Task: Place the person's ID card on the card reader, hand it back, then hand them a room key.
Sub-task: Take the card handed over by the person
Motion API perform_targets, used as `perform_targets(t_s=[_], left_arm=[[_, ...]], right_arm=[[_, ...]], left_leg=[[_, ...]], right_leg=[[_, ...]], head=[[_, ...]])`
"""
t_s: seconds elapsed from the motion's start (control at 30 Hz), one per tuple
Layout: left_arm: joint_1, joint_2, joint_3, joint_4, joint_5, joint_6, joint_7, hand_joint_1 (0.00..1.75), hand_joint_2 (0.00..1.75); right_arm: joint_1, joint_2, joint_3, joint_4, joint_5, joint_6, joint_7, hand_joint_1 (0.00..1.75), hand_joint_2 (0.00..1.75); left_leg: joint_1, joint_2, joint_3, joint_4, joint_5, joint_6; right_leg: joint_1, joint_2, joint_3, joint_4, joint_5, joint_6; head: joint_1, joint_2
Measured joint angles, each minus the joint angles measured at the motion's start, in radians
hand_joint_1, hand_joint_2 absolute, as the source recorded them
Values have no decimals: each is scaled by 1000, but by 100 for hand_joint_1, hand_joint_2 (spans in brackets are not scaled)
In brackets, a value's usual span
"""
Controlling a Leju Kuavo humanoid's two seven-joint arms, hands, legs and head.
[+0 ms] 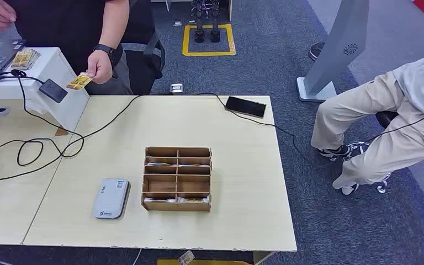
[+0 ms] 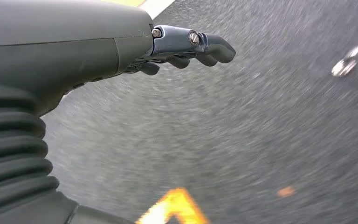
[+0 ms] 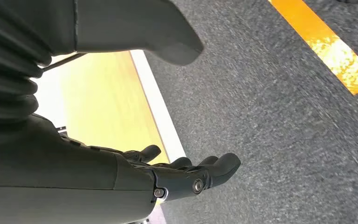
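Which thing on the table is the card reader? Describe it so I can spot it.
On the wooden table, find the cardboard divider box in the middle. The card reader lies flat just left of it: a grey rounded slab, unlike the black phone at the far edge.

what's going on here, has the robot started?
Not yet, by the look of it. A person behind the desk holds out a yellow ID card over the far left corner of the table. The left hand and right hand hang over the carpet, holding nothing. The grey card reader lies on the table with nothing on it, beside the cardboard compartment box.
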Motion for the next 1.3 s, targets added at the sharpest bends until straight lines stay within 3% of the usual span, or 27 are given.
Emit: perform_targets(t_s=[0.27,0.5,0.63,0.77,0.9,1.0,1.03,1.13,1.3], left_arm=[[-6,-4,134,-178,81,-8,-123,0,175],[-3,-71,183,-470,224,-118,-193,0,175],[12,-147,171,-696,320,-208,-266,0,175],[60,-192,47,-916,423,-135,-304,0,175],[98,-195,-124,-1068,461,-73,-356,0,175],[108,-188,-275,-1153,442,-51,-412,0,44],[109,-183,-332,-1175,430,-37,-426,0,44],[107,-169,-496,-1224,390,-7,-459,0,175],[69,-147,-710,-1239,282,3,-470,0,175]], right_arm=[[-6,1,-28,1,-1,-23,-43,0,175],[-10,3,-37,6,38,-46,-24,0,175],[-10,6,-52,6,35,-62,-19,0,175],[-12,15,-70,5,41,-73,-12,0,175],[-15,23,-82,5,48,-74,14,0,0],[-17,30,-91,5,66,-71,50,0,0],[-18,32,-92,5,76,-69,59,0,0],[-18,37,-92,5,103,-54,76,0,0],[-19,39,-92,5,141,-36,83,0,0]], left_leg=[[0,0,0,0,0,0],[0,0,0,0,0,0],[0,0,0,0,0,0],[0,-1,1,0,0,0],[0,-2,1,0,0,0],[0,-2,1,0,1,0],[0,-2,1,0,1,0],[0,-2,1,1,1,0],[-1,-2,1,2,2,0]], right_leg=[[0,0,0,0,0,0],[0,0,0,0,0,0],[0,0,0,0,0,0],[0,0,0,0,0,0],[0,-2,0,0,0,0],[0,-2,1,0,1,0],[0,-2,1,0,1,0],[0,-2,1,0,1,0],[0,-2,1,0,2,1]], head=[[0,0],[0,0],[0,0],[0,0],[0,0],[0,0],[0,0],[0,0],[0,0]])
